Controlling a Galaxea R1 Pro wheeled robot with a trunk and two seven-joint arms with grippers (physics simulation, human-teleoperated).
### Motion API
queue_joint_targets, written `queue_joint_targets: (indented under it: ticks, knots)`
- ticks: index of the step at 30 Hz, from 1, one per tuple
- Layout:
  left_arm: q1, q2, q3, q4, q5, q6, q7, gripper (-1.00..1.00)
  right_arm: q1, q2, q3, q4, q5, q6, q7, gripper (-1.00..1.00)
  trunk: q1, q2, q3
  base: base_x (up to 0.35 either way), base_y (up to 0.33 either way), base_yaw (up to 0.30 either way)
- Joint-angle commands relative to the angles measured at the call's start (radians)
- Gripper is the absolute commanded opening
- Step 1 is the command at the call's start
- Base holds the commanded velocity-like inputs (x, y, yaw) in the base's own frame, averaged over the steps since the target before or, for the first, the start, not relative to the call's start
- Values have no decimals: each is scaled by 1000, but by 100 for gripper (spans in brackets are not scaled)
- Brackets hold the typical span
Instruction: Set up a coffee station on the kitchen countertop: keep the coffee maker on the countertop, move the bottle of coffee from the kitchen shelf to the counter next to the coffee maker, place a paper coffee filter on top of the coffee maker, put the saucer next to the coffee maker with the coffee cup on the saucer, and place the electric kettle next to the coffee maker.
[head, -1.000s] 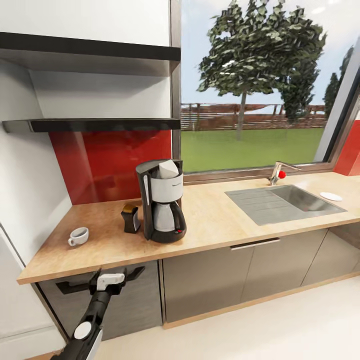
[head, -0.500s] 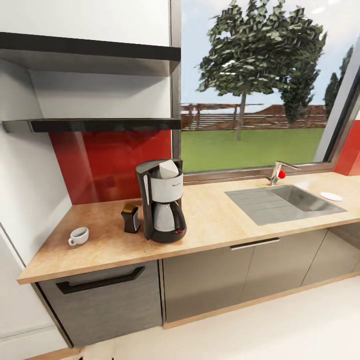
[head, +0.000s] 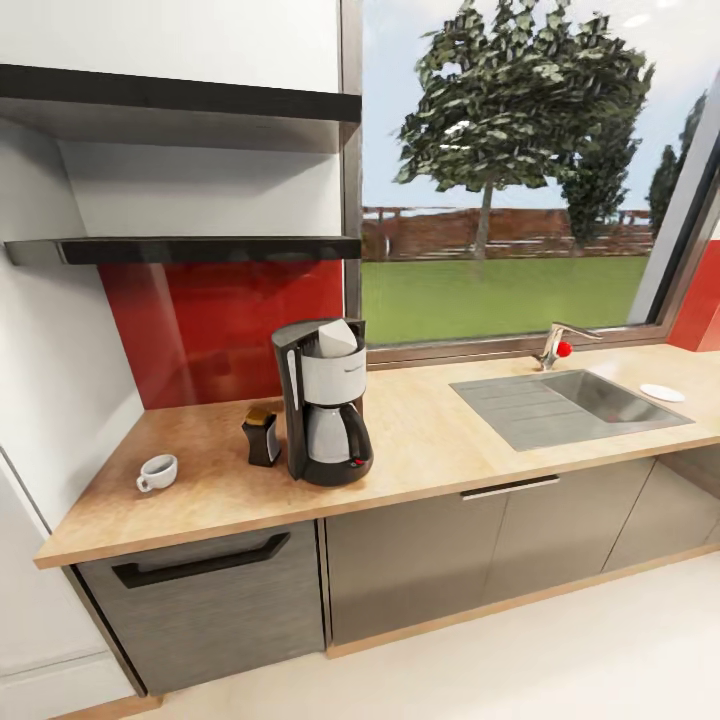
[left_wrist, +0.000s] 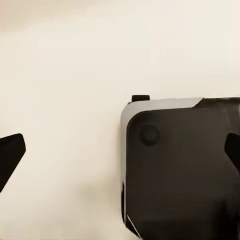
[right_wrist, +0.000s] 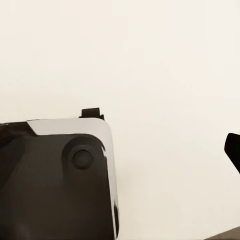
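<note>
At the far left of the counter (head: 440, 440) a white cup (head: 157, 472) sits upright near the front edge, its handle toward the left. Well right of it stands the coffee bottle (head: 262, 436), dark with a yellowish top, just beside the coffee maker (head: 322, 402). The maker stands upright, black and silver, with a white filter (head: 337, 338) in its open top and a glass pot at its base. Behind these, two dark shelves (head: 190, 248) run along the wall above a red backsplash (head: 220, 310). Below the counter, under the cup and bottle, is a grey drawer (head: 205, 600) with a long black handle.

Further right, the steel sink (head: 570, 405) is set into the counter, with a tap (head: 556, 345) bearing a red knob at its far edge. The white saucer (head: 662, 393) lies flat just right of the sink, well apart from the maker and the cup. A wide window (head: 520, 170) above looks out on a tree, grass and a fence.

In the left wrist view, the left gripper (left_wrist: 120, 155) has its two dark fingertips (left_wrist: 10, 155) at opposite edges of the picture, spread wide with nothing between them; beyond them lie a pale floor (left_wrist: 65, 75) and a rounded black-and-silver part of the robot's body (left_wrist: 175, 170). In the right wrist view, one dark fingertip (right_wrist: 234, 150) of the right gripper shows at the edge, the other shows faintly at the opposite edge, so its jaws stand wide open; a similar black-and-silver part (right_wrist: 55, 180) and the pale floor lie beyond it.
</note>
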Motion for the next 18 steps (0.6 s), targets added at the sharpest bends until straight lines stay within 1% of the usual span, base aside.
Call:
queue_joint_targets:
  ticks: [1, 3, 6, 7, 12, 18]
  knots:
    - [0, 0, 3, 12, -10, 45, 4, 100, -1, 5, -18, 1, 10, -8, -1, 100, 0, -2, -2, 0, 0, 0]
    - [0, 1, 2, 32, -11, 87, 15, 100, -1, 11, -28, 1, 10, -15, -3, 100, 0, -2, -2, 0, 0, 0]
    - [0, 2, 3, 53, -10, 115, 38, 100, -1, 17, -35, 1, 10, -19, -4, 100, 0, -2, -2, 0, 0, 0]
    - [0, 2, 3, 66, -10, 127, 58, 100, -1, 21, -38, 1, 10, -21, -4, 100, 0, -2, -2, 0, 0, -34]
    - [0, 0, 3, 76, -7, 133, 70, 100, -1, 23, -39, 2, 10, -22, -3, 100, 0, -2, -2, 0, 0, -41]
    - [0, -4, -4, 79, -6, 130, 67, 100, -1, 21, -45, 0, 10, -21, -5, 100, 0, -2, -2, 0, 0, -29]
